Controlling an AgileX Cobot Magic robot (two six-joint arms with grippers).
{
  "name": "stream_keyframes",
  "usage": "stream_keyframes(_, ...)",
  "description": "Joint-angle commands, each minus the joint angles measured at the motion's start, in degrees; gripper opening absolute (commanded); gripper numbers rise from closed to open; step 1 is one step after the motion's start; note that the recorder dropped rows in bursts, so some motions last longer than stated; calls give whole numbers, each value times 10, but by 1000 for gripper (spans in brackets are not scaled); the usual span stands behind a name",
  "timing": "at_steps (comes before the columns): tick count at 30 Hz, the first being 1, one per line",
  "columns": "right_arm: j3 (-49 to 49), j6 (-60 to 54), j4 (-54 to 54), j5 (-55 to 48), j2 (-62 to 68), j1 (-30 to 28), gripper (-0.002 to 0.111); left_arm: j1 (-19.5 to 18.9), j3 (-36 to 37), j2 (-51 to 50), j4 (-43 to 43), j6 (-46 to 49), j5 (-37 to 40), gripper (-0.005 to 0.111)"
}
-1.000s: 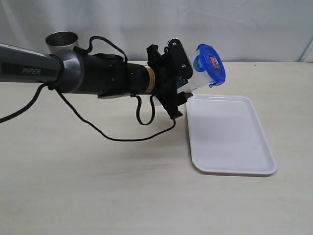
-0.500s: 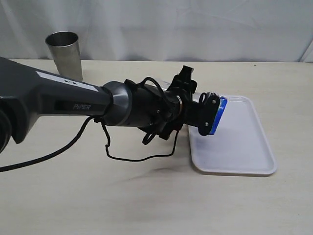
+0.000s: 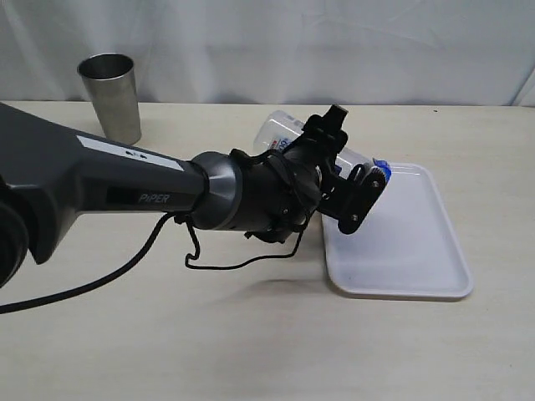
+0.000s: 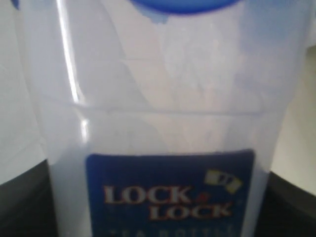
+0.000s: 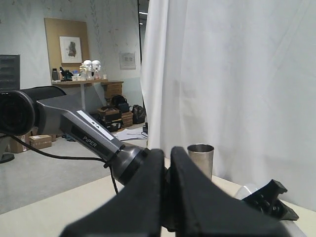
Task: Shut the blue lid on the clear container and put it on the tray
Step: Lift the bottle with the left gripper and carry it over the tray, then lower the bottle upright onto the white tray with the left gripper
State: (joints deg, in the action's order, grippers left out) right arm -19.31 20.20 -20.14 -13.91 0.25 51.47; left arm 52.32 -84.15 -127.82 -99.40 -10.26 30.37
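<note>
The left end effector (image 3: 347, 167), clamped around the clear container (image 3: 280, 132) with the blue lid (image 3: 380, 164) on, has swung it down, tilted, over the far left corner of the tray (image 3: 401, 251). Release looks next. The right end effector (image 5: 167, 163) is closed and empty.

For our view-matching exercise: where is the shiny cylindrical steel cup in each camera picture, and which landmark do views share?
Exterior view: the shiny cylindrical steel cup, upright, upper left.
Left wrist view: absent; the clear plastic container fills it.
Right wrist view: the cup just beyond the right gripper, before the white curtain.
Shared landmark: the black arm marked PiPER, in exterior and right wrist views.
</note>
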Motion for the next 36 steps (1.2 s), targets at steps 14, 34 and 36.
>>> stream_keyframes(14,2,2,0,3,-1,0,4,23,-6,5,-5,-188,-192,0)
stream_keyframes(34,2,2,0,3,-1,0,4,31,-36,0,-5,-19,-68,0)
stream_keyframes(36,2,2,0,3,-1,0,4,31,-61,-6,-5,-19,-70,0)
